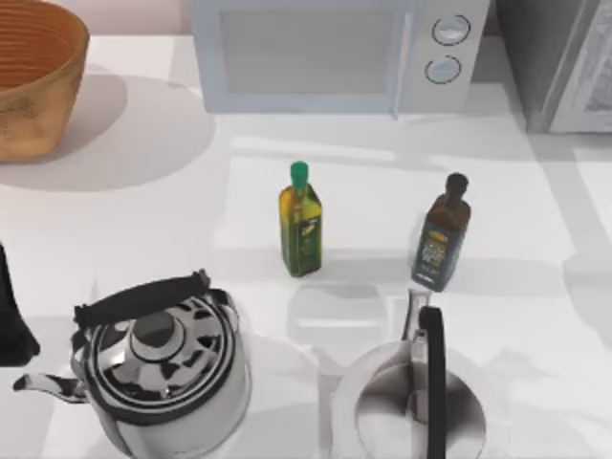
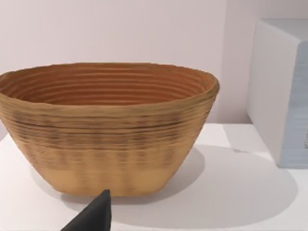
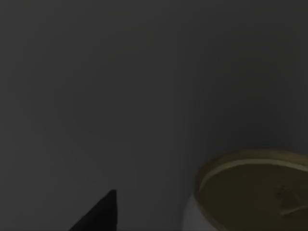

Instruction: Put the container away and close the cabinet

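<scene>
Container (image 3: 255,190): right wrist view; round tin with a gold-coloured top and a pale side, standing upright in dim grey surroundings, apart from the hand.
Right hand (image 3: 98,214): right wrist view; one dark tip at the frame's edge, beside the container and not touching it; spread or pressed together cannot be told.
Left hand (image 2: 94,216): left wrist view; one dark tip low before the basket, holding nothing visible; spread or pressed together cannot be told.
Basket (image 2: 108,127): left wrist view; ribbed, tan, upright on the white worktop (image 2: 240,192), with a pale box just beside it.
Left arm (image 1: 10,320): top view; dark shape at the left edge, next to the left kettle.
Cabinet (image 1: 559,62): top view; grey, far right corner; door position cannot be told.
Microwave (image 1: 335,53): top view; far side, between basket and cabinet.
Green-capped bottle (image 1: 300,222): top view; upright, mid-worktop.
Dark-capped bottle (image 1: 442,234): top view; upright, near the green-capped bottle, to its right.
Left kettle (image 1: 158,368): top view; steel, black handle, near edge.
Right kettle (image 1: 416,406): top view; steel, near edge, just before the dark-capped bottle.
</scene>
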Action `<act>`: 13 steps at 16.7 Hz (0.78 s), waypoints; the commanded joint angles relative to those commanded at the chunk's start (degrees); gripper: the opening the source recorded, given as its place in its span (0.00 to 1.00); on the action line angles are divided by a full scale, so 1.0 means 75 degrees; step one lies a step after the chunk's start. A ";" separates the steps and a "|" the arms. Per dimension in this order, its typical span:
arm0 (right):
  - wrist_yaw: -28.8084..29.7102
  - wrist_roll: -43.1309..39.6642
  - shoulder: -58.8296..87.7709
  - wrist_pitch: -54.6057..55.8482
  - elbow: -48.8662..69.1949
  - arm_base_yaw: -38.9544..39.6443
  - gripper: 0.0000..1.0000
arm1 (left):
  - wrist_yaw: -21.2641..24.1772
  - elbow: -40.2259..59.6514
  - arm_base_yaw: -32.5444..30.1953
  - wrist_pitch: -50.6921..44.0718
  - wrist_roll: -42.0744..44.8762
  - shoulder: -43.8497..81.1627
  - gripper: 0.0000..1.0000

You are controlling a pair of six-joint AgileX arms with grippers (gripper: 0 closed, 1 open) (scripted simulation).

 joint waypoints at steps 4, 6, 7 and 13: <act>-0.0065 -0.0058 -0.0436 0.0235 -0.0463 -0.0040 1.00 | 0.0000 0.0000 0.0000 0.0000 0.0000 0.0000 1.00; -0.0165 -0.0131 -0.1101 0.0555 -0.1170 -0.0084 1.00 | 0.0000 0.0000 0.0000 0.0000 0.0000 0.0000 1.00; -0.0229 -0.0173 -0.1544 0.0750 -0.1642 -0.0108 1.00 | 0.0000 0.0000 0.0000 0.0000 0.0000 0.0000 1.00; -0.0688 -0.0410 -0.5382 0.2196 -0.6144 -0.0263 1.00 | 0.0000 0.0000 0.0000 0.0000 0.0000 0.0000 1.00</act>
